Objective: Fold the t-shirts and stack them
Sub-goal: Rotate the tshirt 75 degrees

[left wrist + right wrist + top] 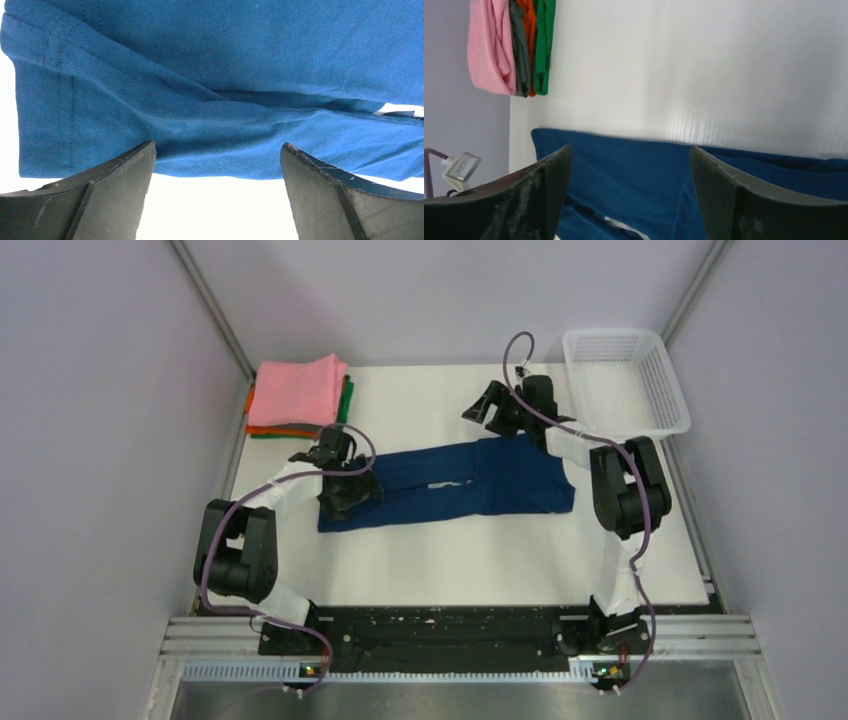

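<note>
The dark navy t-shirt (450,485) lies flat across the middle of the white table, folded into a long band with a bit of white print showing. My left gripper (347,492) is open and sits low at the shirt's left end; its wrist view shows the blue hem (210,125) just beyond the spread fingers (125,185). My right gripper (487,405) is open and empty, above the table just behind the shirt's far edge; its wrist view shows the shirt (634,185) below. A stack of folded shirts (298,395), pink on top over grey, orange and green, sits at the far left.
A white plastic mesh basket (625,380) stands at the far right corner. The folded stack also shows in the right wrist view (509,45). Grey walls close in both sides. The arm bases and a metal rail run along the near edge.
</note>
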Action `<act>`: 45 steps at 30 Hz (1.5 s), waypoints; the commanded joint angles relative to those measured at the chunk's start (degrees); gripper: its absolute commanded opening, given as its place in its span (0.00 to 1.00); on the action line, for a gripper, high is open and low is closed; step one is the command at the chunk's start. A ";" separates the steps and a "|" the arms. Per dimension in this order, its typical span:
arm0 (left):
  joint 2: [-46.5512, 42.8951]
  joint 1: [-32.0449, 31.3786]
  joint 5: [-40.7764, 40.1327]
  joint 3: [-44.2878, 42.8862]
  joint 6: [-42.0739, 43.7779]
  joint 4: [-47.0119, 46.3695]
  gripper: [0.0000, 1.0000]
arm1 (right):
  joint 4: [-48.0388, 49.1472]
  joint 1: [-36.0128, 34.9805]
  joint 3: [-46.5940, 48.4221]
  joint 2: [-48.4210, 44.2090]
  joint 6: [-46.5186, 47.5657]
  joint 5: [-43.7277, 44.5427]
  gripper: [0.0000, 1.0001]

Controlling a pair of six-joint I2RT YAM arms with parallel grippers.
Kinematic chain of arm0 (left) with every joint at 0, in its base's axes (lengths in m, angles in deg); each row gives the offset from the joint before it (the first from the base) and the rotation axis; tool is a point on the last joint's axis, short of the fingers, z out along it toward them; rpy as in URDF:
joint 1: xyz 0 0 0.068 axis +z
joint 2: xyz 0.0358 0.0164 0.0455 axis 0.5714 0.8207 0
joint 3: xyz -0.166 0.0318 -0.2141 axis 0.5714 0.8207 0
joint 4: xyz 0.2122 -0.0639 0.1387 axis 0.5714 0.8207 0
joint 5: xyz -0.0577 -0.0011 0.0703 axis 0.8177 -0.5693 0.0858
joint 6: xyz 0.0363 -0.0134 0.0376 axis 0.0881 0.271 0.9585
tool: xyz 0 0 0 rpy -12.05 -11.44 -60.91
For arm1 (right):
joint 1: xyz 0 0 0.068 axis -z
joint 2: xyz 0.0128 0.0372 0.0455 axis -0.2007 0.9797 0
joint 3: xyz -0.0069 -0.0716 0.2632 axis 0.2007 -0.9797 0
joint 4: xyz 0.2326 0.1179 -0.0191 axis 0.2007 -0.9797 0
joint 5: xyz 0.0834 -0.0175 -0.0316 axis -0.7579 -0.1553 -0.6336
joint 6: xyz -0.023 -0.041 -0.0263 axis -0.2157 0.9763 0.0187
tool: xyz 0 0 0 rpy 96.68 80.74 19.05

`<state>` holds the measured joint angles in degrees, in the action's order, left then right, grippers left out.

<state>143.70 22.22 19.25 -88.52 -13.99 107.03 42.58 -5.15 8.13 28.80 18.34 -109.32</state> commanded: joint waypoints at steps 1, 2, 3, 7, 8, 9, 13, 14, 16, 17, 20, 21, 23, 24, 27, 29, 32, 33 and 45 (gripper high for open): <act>-2.56 -0.93 1.77 -1.31 -0.26 -0.29 0.99 | -3.46 -0.18 -0.86 -3.62 7.01 -4.48 0.96; -2.50 -1.11 1.80 -1.82 -0.07 -0.21 0.99 | -4.10 -0.22 -3.76 -6.17 8.01 -3.21 0.98; -2.51 -1.28 1.87 -2.93 0.14 -0.09 0.99 | -4.31 -0.22 -6.78 -8.71 9.14 -2.33 0.99; -0.73 -1.77 2.29 -7.52 1.74 -0.26 0.99 | -7.95 -0.31 -20.35 -19.76 12.71 1.86 0.99; -0.13 -1.85 2.65 -8.66 2.02 -0.87 0.99 | -8.91 -0.25 -22.75 -21.21 13.16 3.18 0.99; 1.56 -1.84 3.14 -9.62 2.35 -1.65 0.99 | -9.02 -0.27 -25.27 -22.42 13.26 4.83 0.99; 9.27 -1.92 5.19 -14.08 3.10 -3.44 0.99 | -8.05 0.01 -29.37 -22.51 11.43 10.41 0.99; 11.49 -1.89 5.56 -14.98 3.20 -3.42 0.99 | -8.28 0.15 -28.93 -21.36 11.29 10.83 0.99; 14.80 -1.87 6.10 -15.78 3.32 -3.33 0.99 | -9.67 0.34 -27.37 -18.49 10.84 11.69 0.99; 15.89 -1.88 6.31 -15.70 3.32 -3.39 0.99 | -9.88 0.43 -26.30 -16.84 10.44 12.90 0.99; 16.99 -1.88 5.82 -13.81 3.61 -3.66 0.99 | -11.93 1.59 -21.53 -11.35 10.81 13.84 0.99; 16.84 -1.88 5.05 -12.74 3.59 -3.43 0.99 | -12.44 2.02 -19.34 -9.30 12.04 13.23 0.99; 15.91 -2.01 5.36 -10.23 3.07 -3.11 0.99 | -15.00 2.56 -13.07 -4.57 13.88 12.63 0.99; 15.07 -2.16 6.50 -8.47 2.29 -2.81 0.99 | -16.69 2.58 -8.90 -2.27 14.93 11.84 0.99; 9.70 -6.08 9.26 -1.61 -1.09 -3.23 0.99 | -18.05 2.63 2.98 5.51 16.29 7.22 0.99; 6.39 -11.78 10.43 1.91 -4.09 -4.31 0.99 | -19.20 2.54 10.43 10.46 16.14 3.47 0.99; 3.89 -19.66 15.82 5.26 -10.25 -8.23 0.99 | -17.50 1.95 20.87 17.62 15.65 -1.46 0.99; 3.86 -21.99 17.98 6.02 -12.42 -10.58 0.99 | -17.28 1.63 25.05 20.38 15.58 -2.78 0.99; 1.74 -30.62 16.73 -2.80 -13.66 -10.94 0.99 | -16.57 -2.37 60.00 34.27 20.11 -11.39 0.99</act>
<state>149.27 -7.89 37.43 -88.42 -27.24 93.85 25.42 -5.88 64.85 67.34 34.56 -118.66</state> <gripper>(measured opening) 0.987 0.985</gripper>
